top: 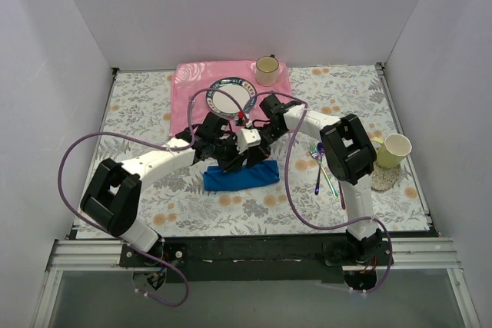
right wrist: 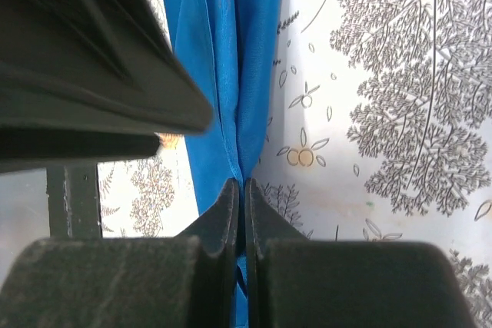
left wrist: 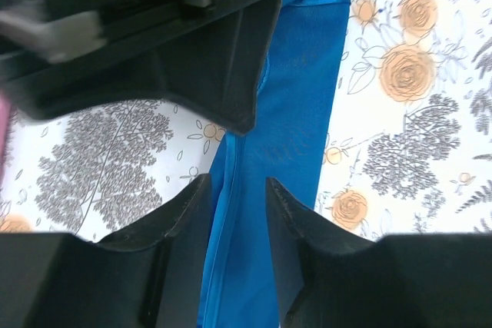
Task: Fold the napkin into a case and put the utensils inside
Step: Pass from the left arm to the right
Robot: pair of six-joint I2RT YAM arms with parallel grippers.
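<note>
Item: napkin (top: 254, 177), royal-blue, plain, folded into a narrow creased strip, centre of the overhead frame. We record left gripper (left wrist: 237, 190) jaws apart astride it; right gripper (right wrist: 240, 183) jaws together, pinching its fold.

We find the napkin (top: 241, 177) lying across the middle of the top view, on the table (top: 154, 105). Above it in the frame lies the placemat (top: 188, 86), with the plate (top: 231, 98) on it and a cup (top: 267, 71) on its upper right corner. Right of the napkin, the utensils (top: 320, 170) lie on the table. Further right stands a second cup (top: 395, 150), with a small mat (top: 384, 180) just below it in the frame. The left gripper (left wrist: 237, 190) and the right gripper (right wrist: 240, 186) meet at the napkin's upper edge, side by side.
</note>
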